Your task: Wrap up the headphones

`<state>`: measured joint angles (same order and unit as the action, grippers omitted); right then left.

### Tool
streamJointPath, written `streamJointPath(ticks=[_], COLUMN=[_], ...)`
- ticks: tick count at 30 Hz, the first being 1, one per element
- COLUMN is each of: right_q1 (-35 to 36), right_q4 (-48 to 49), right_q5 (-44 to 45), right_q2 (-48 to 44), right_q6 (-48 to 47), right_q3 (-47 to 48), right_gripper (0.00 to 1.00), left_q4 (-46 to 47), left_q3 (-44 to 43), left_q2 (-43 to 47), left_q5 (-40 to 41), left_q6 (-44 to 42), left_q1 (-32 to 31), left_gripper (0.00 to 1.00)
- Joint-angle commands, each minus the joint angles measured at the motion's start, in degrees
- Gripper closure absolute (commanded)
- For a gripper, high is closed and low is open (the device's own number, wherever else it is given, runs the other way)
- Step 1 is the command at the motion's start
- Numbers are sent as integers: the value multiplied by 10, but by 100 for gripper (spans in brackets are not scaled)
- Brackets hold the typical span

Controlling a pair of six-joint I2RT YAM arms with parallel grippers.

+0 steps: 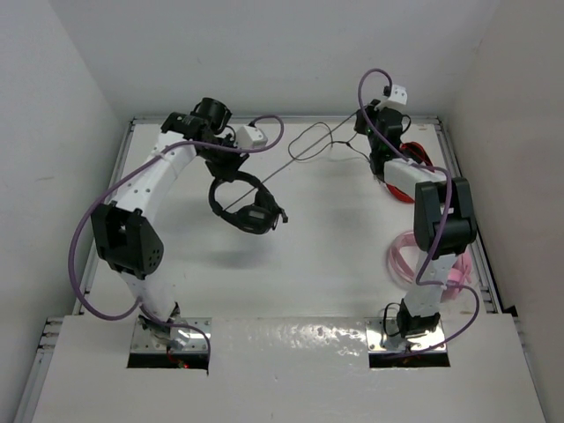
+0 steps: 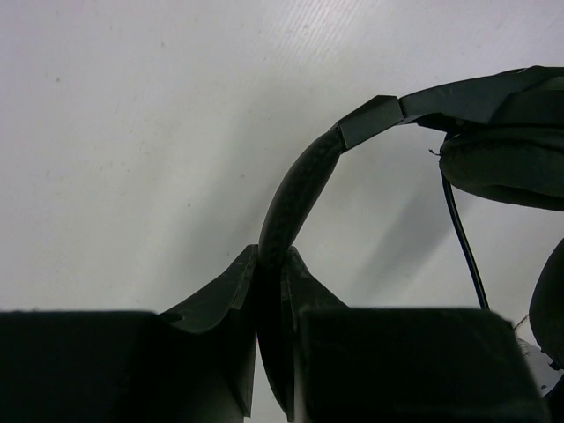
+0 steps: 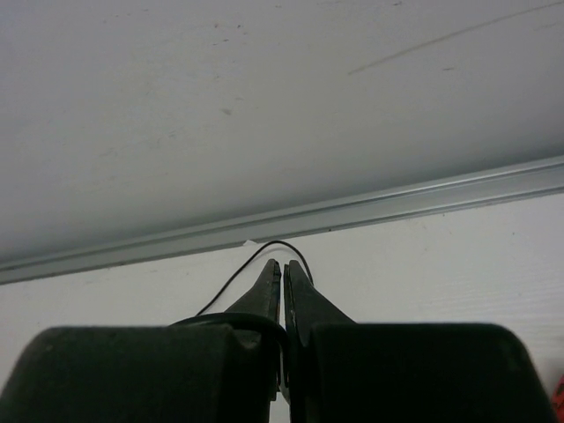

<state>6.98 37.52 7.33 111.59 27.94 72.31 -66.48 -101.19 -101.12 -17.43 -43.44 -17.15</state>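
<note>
Surface inspection, as seen from above and from the wrists.

The headphones (image 1: 242, 204): the headband (image 2: 300, 189) has a fine woven texture, slightly rough, with a dull sheen. The earcup padding (image 2: 507, 167) looks like soft matt leatherette. The cable (image 2: 463, 251) has a thin, smooth black sheath.

The left gripper (image 2: 271, 264) and right gripper (image 3: 283, 269) have fingers of matt black plastic, faintly grainy.

The arm shells (image 1: 167, 176) are smooth white plastic with a semi-gloss finish, and the purple leads (image 1: 73, 242) have a smooth rubbery jacket.

The table (image 1: 326, 264) is white, matt and lightly scuffed. Its edge rail (image 3: 414, 204) is bare metal with a satin finish. The walls (image 1: 264, 53) are plain matt white.

The near board (image 1: 291, 370) is glossy white with a rippled sheen.
</note>
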Motion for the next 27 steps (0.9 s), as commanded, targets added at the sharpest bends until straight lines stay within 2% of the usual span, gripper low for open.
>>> streamJointPath(ticks=[1,5,11,14,18,19,20,21,23,24,26,27], right_q1=[-23,-24,-21,13,56,66,89,101,145,161,215,232], right_q4=[-21,-45,-80,-80,-62,-53,-44,-26,-10,3,16,25], right_q5=[5,0,-42,-51,-72,-72,-72,-72,-91,-94,-115,-117], right_q2=[4,22,56,55,44,33,27,20,-7,-15,-44,-54], right_q6=[-17,-17,-4,-19,-27,-25,-26,-24,-24,-23,-27,-29], right_q3=[42,57,82,60,18,2,-29,-45,-93,-107,-145,-156], right_gripper=[100,100,100,100,100,100,100,100,100,100,100,100], left_q4=[-26,-8,-29,-18,46,70,144,191,285,360,397,390], left_q3=[-23,-36,-100,-139,-200,-207,-207,-200,-173,-167,-179,-190], left_q2=[56,80,83,78,47,42,36,33,28,22,8,2], left_q5=[-74,-108,-176,-223,-328,-348,-364,-398,-422,-416,-380,-318], left_q6=[-24,4,47,92,223,259,301,405,519,608,655,663], left_q1=[-9,-8,-8,2,58,91,111,129,172,194,220,224], left_gripper=[100,100,100,100,100,100,100,100,100,100,100,100])
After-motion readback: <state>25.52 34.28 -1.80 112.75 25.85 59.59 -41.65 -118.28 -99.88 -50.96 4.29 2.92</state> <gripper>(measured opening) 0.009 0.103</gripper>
